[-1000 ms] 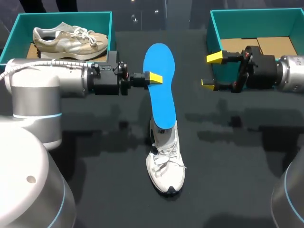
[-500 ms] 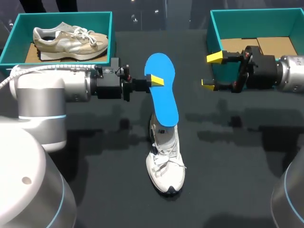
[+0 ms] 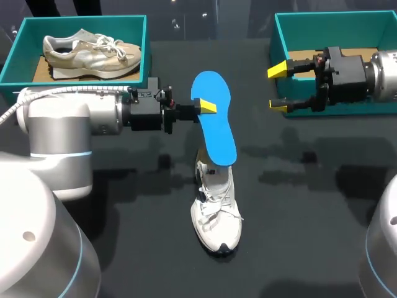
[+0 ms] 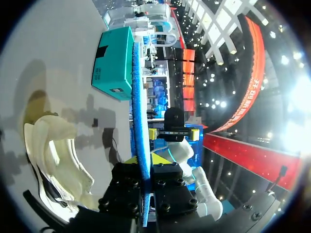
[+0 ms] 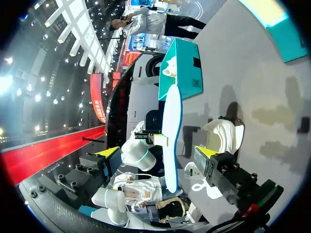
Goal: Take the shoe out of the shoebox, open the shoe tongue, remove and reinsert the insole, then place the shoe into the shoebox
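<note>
The dark surface carries two teal boxes at its far corners. The left box holds a beige shoe, and the right box shows only its card floor, so it is probably where the task's shoe goes back. The white shoe stands on the surface about midway between the arms. Its toe points toward the robot and its heel and open collar face away, so its long axis runs near to far. The blue insole lies nearly on that same line, leaning a little off it. Its near end is held well above the shoe's collar, and the rest rises beyond the heel toward the far side. The left tool comes in from the side and is clamped across one long edge of the insole, on its far half. In the left wrist view the insole runs edge-on between the fingers, with the shoe just beside it. The right tool hangs with its fingers spread and empty, touching nothing, just in front of the right box and well apart from the shoe. The left arm is therefore the nearer one. As I judge it, any travel of the insole in or out must follow the shoe's own axis, through the collar.
</note>
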Robot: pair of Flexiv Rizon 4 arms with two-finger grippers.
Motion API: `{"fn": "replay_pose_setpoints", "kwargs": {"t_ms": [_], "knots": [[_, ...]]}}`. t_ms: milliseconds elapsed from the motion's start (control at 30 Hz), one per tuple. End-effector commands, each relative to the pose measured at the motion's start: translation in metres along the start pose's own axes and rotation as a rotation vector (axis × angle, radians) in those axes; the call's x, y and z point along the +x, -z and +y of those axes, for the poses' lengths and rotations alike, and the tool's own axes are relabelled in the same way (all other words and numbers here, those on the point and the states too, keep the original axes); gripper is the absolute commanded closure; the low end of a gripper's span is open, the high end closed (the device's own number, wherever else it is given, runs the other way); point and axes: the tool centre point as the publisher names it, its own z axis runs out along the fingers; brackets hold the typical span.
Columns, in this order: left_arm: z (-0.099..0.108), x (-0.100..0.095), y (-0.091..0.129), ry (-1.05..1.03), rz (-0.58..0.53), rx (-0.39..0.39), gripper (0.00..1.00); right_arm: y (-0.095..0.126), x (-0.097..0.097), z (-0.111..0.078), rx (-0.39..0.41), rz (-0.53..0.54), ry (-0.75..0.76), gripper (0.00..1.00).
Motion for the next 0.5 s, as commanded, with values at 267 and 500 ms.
{"fn": "replay_pose_setpoints", "kwargs": {"t_ms": [267,500], "knots": [[0.001,-0.001,-0.001,-0.001,-0.001,0.002,1.00,0.008,0.046,-0.008,-0.001,-0.486,0.016,0.00],[0.001,-0.001,-0.001,-0.001,-0.001,0.002,1.00,0.001,0.067,-0.009,0.038,-0.711,0.040,0.00]]}}
